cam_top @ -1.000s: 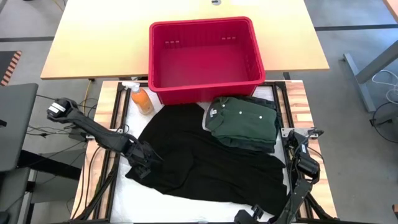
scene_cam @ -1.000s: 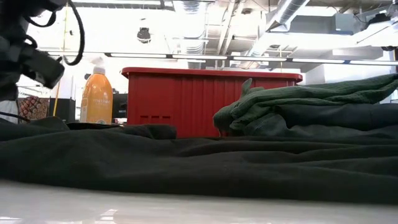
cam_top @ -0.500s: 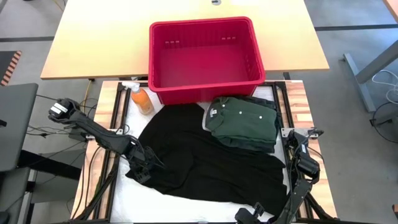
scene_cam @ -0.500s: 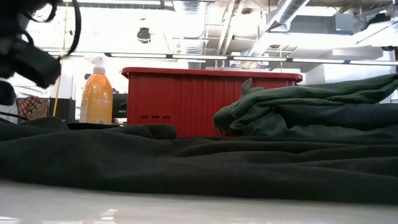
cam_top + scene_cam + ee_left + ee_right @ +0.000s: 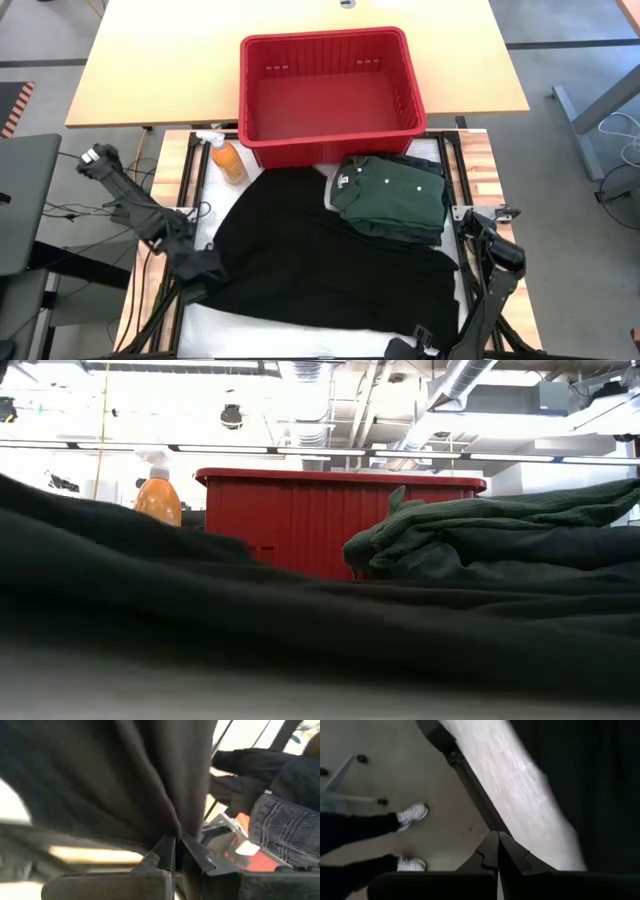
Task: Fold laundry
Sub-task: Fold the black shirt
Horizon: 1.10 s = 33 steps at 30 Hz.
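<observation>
The left gripper (image 5: pixel 175 851) is clamped on the near-left edge of the limp black garment (image 5: pixel 320 250) spread across the table's (image 5: pixel 200 195) middle, best lifted by corners; the right gripper (image 5: pixel 497 851) is closed, empty.

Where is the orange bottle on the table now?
In the high view the orange bottle stands at the table's far left, just beside the red basket's left front corner, above the spread black garment.
</observation>
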### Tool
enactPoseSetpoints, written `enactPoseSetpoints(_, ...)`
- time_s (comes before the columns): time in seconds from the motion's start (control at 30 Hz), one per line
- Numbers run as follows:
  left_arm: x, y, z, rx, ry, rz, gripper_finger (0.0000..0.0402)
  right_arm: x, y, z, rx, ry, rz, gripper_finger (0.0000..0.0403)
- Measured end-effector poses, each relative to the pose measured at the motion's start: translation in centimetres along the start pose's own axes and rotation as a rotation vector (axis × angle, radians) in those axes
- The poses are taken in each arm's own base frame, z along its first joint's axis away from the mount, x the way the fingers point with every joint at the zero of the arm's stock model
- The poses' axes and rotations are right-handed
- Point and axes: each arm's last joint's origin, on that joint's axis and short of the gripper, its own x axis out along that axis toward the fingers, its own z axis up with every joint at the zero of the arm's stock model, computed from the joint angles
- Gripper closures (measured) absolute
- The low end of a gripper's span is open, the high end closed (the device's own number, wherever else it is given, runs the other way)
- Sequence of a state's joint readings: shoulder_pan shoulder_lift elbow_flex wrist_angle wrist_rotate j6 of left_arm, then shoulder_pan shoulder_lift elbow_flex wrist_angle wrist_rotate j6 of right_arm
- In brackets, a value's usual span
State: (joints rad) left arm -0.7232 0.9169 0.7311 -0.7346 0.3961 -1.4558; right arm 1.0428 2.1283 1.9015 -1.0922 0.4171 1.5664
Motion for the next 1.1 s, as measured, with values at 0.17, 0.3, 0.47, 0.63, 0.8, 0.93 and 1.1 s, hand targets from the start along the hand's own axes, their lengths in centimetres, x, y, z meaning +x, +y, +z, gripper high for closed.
enactPoseSetpoints(0.17, 0.8, 0.5, -2.3, -0.071, 0.078, 0.097, 0.0401, -0.1, -0.6, 1.2, 0.006, 0.079, 0.002, 0.0378)
enactPoseSetpoints(0.3, 1.8, 0.5, -2.8, -0.091, 0.094, 0.155, 0.0401, 3.5, -1.3, 2.9, -0.003, 0.113, 0.083, 0.0378)
enactPoseSetpoints(0.47, 3.5, 0.2, -2.7, -0.087, 0.144, 0.198, 0.0401, 9.3, -3.4, 4.4, 0.049, 0.138, 0.246, 0.0378)
enactPoseSetpoints(0.63, 5.1, 0.3, -2.5, -0.082, 0.2, 0.27, 0.0401, 11.9, -5.7, 2.9, 0.17, 0.183, 0.307, 0.0378)
enactPoseSetpoints(0.8, 6.2, 0.5, -2.2, -0.071, 0.181, 0.324, 0.0401, 11.4, -5.7, 0.9, 0.153, 0.295, 0.384, 0.0378)
enactPoseSetpoints(0.93, 6.9, 0.5, -1.9, -0.07, 0.145, 0.341, 0.0401, 9.0, -5.1, 0.1, 0.118, 0.37, 0.469, 0.0378)
enactPoseSetpoints(1.1, 7.7, 0.2, -1.7, -0.044, 0.135, 0.321, 0.0401, 4.9, -5.6, 1.0, 0.1, 0.331, 0.468, 0.0378)
